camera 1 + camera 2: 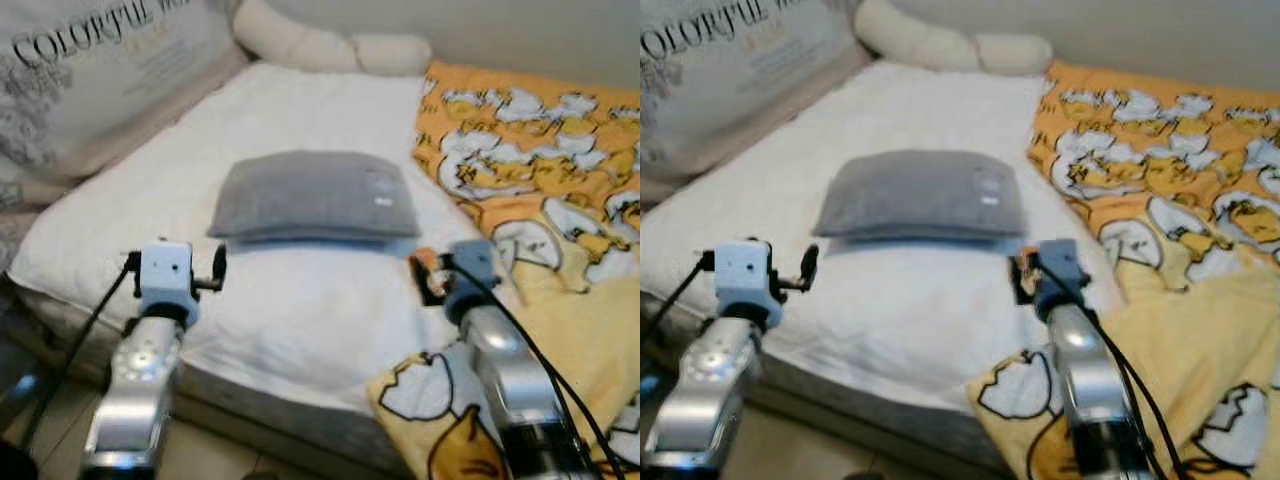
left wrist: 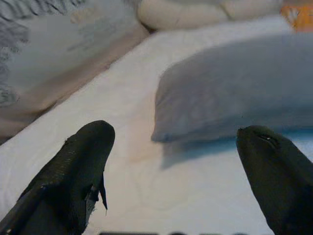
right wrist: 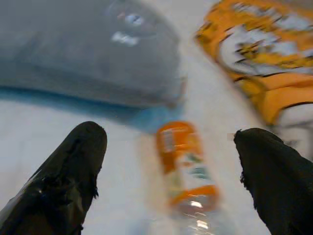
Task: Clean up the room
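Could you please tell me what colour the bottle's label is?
Orange, on the clear plastic bottle; best seen in the right wrist view.

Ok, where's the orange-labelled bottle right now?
The bottle lies on the white bed sheet between the right pincer's open fingers, just in front of the grey pillow and beside the yellow blanket.

Left hand (image 2: 173,171) open, right hand (image 3: 171,176) open, both arms raised forward
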Controlling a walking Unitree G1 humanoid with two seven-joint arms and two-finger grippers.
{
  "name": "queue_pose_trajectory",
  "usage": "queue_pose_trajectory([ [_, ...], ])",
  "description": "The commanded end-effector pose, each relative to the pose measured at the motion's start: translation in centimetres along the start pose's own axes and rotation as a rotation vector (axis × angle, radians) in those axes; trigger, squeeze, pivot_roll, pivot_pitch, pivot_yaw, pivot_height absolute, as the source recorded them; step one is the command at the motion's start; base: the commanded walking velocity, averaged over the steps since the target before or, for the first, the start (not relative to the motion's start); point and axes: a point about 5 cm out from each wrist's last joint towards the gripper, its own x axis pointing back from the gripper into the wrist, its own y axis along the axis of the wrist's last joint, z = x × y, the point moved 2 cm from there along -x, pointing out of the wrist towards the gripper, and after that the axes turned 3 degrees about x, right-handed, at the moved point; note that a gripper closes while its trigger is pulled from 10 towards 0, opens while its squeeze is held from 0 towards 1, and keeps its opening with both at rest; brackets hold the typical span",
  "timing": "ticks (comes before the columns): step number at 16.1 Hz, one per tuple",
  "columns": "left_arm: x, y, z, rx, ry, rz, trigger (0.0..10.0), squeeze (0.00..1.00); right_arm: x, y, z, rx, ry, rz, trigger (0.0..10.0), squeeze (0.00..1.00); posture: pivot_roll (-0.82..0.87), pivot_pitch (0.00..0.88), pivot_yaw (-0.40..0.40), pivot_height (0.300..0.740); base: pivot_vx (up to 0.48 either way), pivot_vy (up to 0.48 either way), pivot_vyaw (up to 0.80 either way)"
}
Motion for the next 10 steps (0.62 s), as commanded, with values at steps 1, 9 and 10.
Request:
queue_pose_trajectory([
  [1,0.1,-0.1,-1.8,-0.033,-0.118,0.007,10.0,0.00,-0.2,-0.4,-1.4,0.038,-0.010,0.042,10.0,0.00,0.07,0.000,0.025,0.740,0.000,0.000,0.00],
  [9,1.2,0.0,-3.1,-0.279,-0.648,0.110,10.0,0.00,-4.8,-0.7,-4.7,0.143,0.022,0.279,10.0,0.00,0.15,0.000,0.028,0.740,0.000,0.000,0.00],
  [10,1.3,0.1,-3.1,-0.288,-0.667,0.116,10.0,0.00,-4.8,-0.8,-4.9,0.146,0.019,0.292,10.0,0.00,0.16,0.000,0.031,0.740,0.000,0.000,0.00],
])
